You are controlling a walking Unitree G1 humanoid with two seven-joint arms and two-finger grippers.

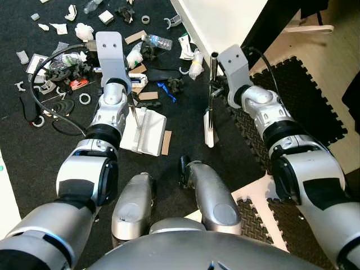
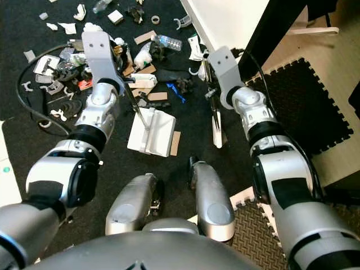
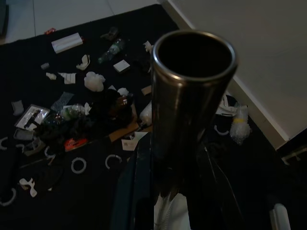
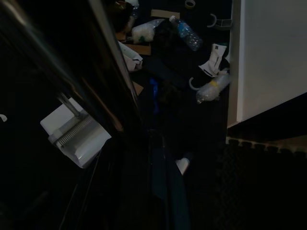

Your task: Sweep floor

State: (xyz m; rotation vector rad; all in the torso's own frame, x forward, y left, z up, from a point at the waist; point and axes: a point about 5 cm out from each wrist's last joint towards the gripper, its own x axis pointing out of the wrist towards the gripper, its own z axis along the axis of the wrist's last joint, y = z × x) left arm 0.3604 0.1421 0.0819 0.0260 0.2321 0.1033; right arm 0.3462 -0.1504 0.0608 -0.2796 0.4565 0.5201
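1. A white dustpan (image 1: 145, 131) is seen lying on the black carpet (image 1: 34, 157), just ahead of the robot's legs, with its thin metal handle (image 1: 135, 115) rising toward the left arm.
2. A broom (image 1: 209, 128) with a metal pole is stood nearly upright to the right of the dustpan, its pale head resting on the carpet beside the black foam mat (image 1: 304, 107).
3. The left end effector (image 3: 163, 191) is clenched around the dustpan handle, whose open tube end is shown close in the left wrist view.
4. The right end effector (image 1: 216, 84) is placed at the broom pole; whether its fingers are closed on it cannot be told.
5. Litter is spread over the carpet beyond the dustpan: a clear plastic bottle (image 1: 157, 41), crumpled paper (image 1: 84, 31), a cardboard scrap (image 1: 135, 37), a blue clip (image 1: 167, 90) and white rings (image 1: 85, 99).
6. A white panel (image 1: 219, 22) is seen standing at the carpet's far right edge.
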